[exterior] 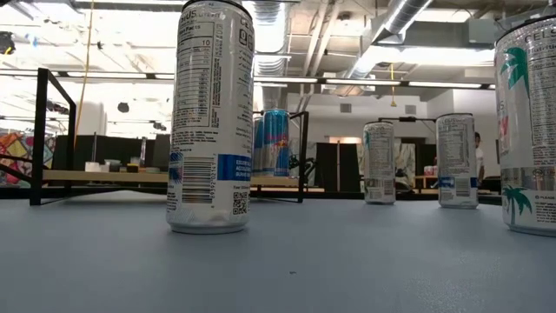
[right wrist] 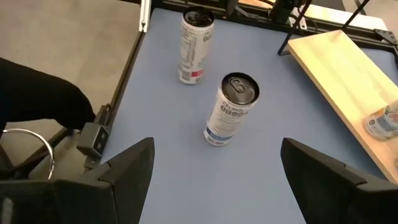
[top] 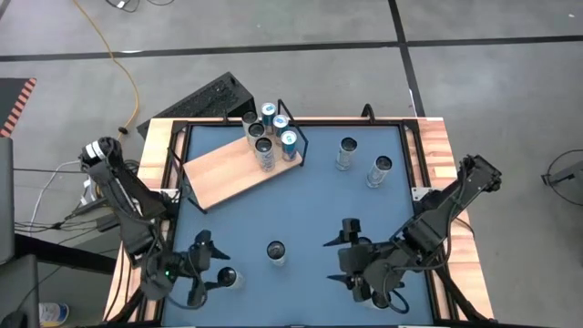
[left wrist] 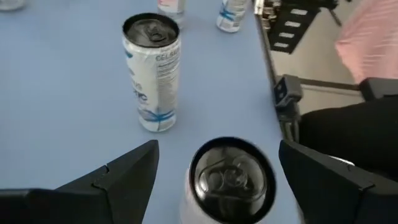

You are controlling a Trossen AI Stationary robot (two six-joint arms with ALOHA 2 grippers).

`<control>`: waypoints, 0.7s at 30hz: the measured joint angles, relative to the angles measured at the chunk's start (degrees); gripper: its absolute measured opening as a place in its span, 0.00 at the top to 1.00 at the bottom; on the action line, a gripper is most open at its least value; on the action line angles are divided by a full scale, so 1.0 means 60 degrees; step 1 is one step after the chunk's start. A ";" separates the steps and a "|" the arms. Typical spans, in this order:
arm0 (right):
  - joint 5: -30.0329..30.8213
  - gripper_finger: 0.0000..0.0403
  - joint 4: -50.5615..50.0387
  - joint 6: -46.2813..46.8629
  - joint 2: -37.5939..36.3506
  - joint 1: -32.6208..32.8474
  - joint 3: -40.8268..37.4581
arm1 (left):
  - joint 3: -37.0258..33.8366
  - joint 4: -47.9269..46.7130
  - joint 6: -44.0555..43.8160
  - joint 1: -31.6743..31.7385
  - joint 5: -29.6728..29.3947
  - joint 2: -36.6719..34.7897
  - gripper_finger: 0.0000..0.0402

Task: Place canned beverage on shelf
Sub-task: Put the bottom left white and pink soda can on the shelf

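Six cans [top: 269, 130] are clustered on the shelf [top: 228, 169], at the end with the black wire frame, up at the far left of the blue surface [top: 301, 210]. Six more cans are left standing on the surface itself: two [top: 363, 162] at the far right, one [top: 276, 253] near the middle front, two under the right gripper, and one [top: 228, 278] at the front left. That last can is sat just beyond and below the jaws of the left gripper [top: 208, 266], which are spread wide apart and not touching it. The right gripper [top: 342, 258] is held raised at the front right, jaws also wide apart with nothing in them, pointed toward the middle can.
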 joint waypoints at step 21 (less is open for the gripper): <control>-0.0008 0.17 -0.0108 -0.0018 0.0000 -0.0382 0.0000 | -0.0004 0.0946 -0.0683 -0.0297 -0.0099 0.0666 0.21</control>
